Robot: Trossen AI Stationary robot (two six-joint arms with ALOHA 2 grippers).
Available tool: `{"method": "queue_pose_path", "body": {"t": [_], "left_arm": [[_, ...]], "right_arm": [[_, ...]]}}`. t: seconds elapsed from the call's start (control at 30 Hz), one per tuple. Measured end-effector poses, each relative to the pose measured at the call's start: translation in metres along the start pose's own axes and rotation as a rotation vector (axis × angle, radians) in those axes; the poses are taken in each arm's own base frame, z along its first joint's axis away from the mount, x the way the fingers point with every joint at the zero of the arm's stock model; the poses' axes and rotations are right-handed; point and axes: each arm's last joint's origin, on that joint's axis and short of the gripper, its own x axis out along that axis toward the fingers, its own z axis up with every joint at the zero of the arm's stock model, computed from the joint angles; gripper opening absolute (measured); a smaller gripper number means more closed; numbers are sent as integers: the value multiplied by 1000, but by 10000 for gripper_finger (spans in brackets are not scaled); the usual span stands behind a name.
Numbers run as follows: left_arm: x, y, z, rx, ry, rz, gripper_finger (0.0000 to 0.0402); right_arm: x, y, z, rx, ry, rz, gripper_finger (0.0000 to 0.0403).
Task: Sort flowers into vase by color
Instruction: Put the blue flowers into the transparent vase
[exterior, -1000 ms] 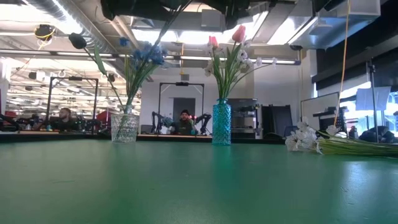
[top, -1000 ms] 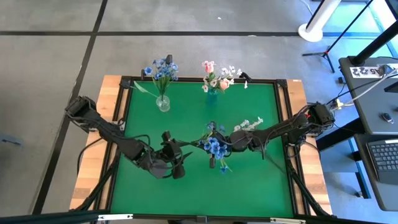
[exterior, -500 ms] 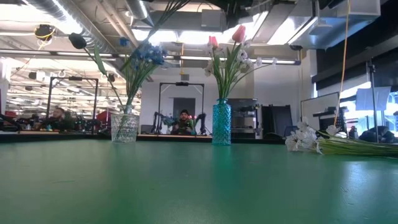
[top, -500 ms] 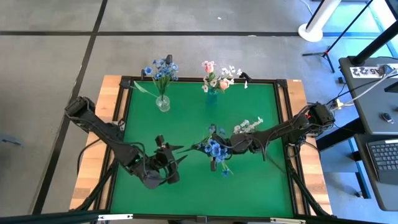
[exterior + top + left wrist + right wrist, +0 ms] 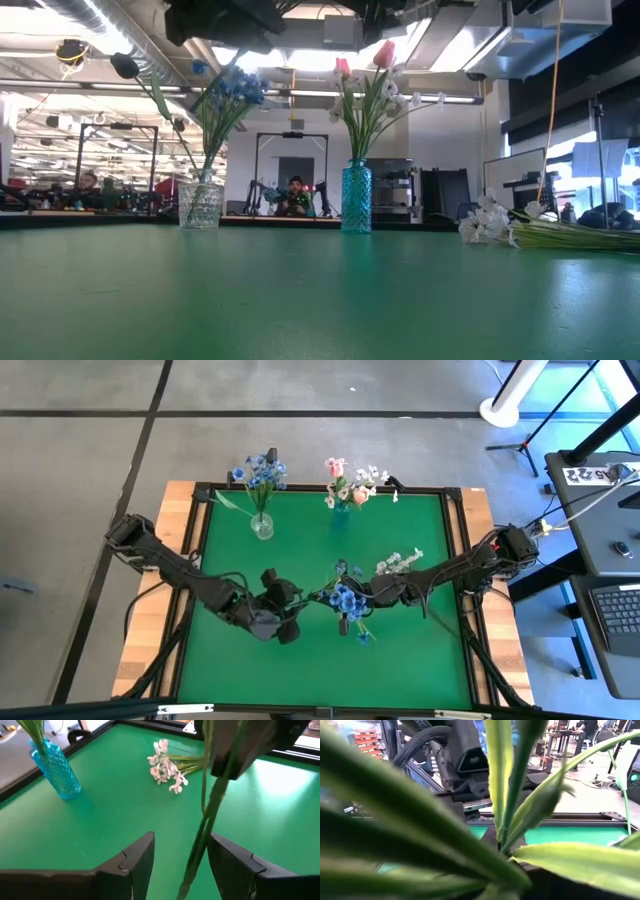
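Flowers fill two vases at the table's far edge: a blue bunch (image 5: 259, 472) in the clear vase (image 5: 262, 526) on the left, pink tulips and white sprays (image 5: 352, 484) in the teal vase (image 5: 341, 512) to its right. Mid-table, my left gripper (image 5: 288, 603) hangs with fingers (image 5: 135, 862) spread, a green stem (image 5: 202, 840) running between them untouched. Just right of it, my right gripper (image 5: 352, 600), pressed together, pinches that blue flower (image 5: 345, 598) by its stem above the mat (image 5: 300, 555). Its wrist view is crowded with green leaves (image 5: 520, 815). A white spray (image 5: 167, 767) lies flat on the mat farther right, near the teal vase's side of the table. People sit at desks in the room beyond.
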Motion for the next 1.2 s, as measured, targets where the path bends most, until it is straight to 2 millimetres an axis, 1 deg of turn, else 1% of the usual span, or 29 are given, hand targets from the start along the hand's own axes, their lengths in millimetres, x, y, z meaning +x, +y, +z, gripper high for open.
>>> {"method": "queue_pose_path", "body": {"t": [0.2, 0.33, 0.47, 0.73, 0.83, 0.9, 0.97, 1.07, 1.1, 1.2], "left_arm": [[1, 1, 0, -6, 11, -10, 171], [-2, -3, -2, 0, 15, -32, 158], [-5, -5, -3, 7, 16, -43, 154], [-2, -3, -2, -1, 14, -31, 149], [-1, -2, -1, -20, 24, -37, 130], [0, -1, -2, -20, 30, -34, 109], [0, -1, -2, -20, 30, -34, 81], [-1, -2, -2, -11, 31, -40, 28], [-2, -3, -2, -5, 29, -44, 17], [-3, -4, -3, -3, 25, -51, 10]], "right_arm": [[0, 0, 0, -1, 3, 0, 0], [0, 0, -1, -4, 11, 2, 0], [0, 0, -1, -3, 10, 2, 0], [0, 0, -1, -3, 10, 2, 0], [0, 0, -1, -3, 10, 2, 0], [0, 0, -1, -4, 11, 2, 0], [0, 0, -1, -4, 12, 2, 0], [0, 0, -2, -6, 16, 1, 0], [0, 0, -2, -5, 16, 2, 0], [0, 0, -1, -5, 13, 6, 6]]}}
